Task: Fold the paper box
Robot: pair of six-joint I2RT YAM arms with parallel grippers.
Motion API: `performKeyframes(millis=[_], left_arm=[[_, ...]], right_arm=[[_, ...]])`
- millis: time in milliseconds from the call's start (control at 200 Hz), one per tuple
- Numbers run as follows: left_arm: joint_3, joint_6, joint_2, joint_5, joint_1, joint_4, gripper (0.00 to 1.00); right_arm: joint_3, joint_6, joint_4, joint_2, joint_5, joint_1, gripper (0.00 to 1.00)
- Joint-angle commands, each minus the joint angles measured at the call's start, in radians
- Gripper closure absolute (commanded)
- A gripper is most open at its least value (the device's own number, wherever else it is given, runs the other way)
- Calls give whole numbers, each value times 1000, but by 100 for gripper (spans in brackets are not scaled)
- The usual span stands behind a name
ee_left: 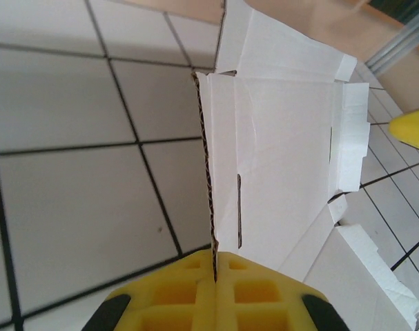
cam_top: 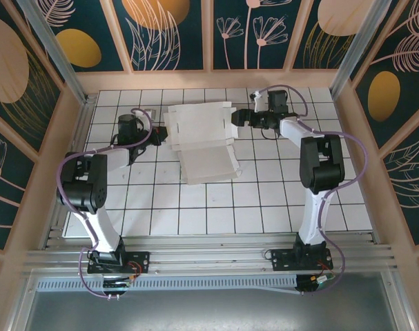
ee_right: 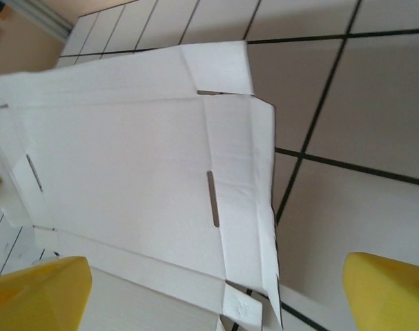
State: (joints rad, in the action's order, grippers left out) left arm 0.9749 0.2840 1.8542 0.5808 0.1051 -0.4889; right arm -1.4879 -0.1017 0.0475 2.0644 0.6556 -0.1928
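Note:
The white paper box (cam_top: 202, 141) lies partly unfolded on the gridded table, with a flat panel reaching toward the arms. My left gripper (cam_top: 159, 138) is at its left edge. In the left wrist view the yellow fingers (ee_left: 168, 293) are shut on the raised left side flap (ee_left: 210, 172), whose corrugated edge stands upright between them. My right gripper (cam_top: 238, 118) is at the box's right edge and stands open. In the right wrist view its yellow fingertips (ee_right: 36, 293) straddle the raised right side flap (ee_right: 254, 207) without touching it.
The white tiled table (cam_top: 264, 200) stretches out in front of the box and to its right. Wooden walls with leaf patterns (cam_top: 174, 27) close in the back and the sides. Metal posts (cam_top: 54, 45) stand at the back corners.

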Motion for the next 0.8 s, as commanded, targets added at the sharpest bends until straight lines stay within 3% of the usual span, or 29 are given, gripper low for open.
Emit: performKeyframes(millis=[0,280,486,566,626,701,796], left_arm=[[36,-93,37,89,-2,-132,100],[72,-134,83,113,-2,-184,100],[102,-122,100,50,-2,-163,100],[99,-98,81,-3,-2,-160,70],[85,-79,46,-37,-2,-151,54],[41,-38,-32,-76,-2,-156,45],[-29,40,-161,-158,4,-138,41]], right_arm=[[-27,48,-90,36,-17,-12,11],[-31,94,-207,85,-128,-39,56],[-24,114,-244,64,-220,-63,91],[13,126,-268,31,-257,-69,100],[46,135,-290,0,-293,-75,100],[93,150,-317,-43,-357,-89,100],[151,166,-357,-102,-457,-115,100]])
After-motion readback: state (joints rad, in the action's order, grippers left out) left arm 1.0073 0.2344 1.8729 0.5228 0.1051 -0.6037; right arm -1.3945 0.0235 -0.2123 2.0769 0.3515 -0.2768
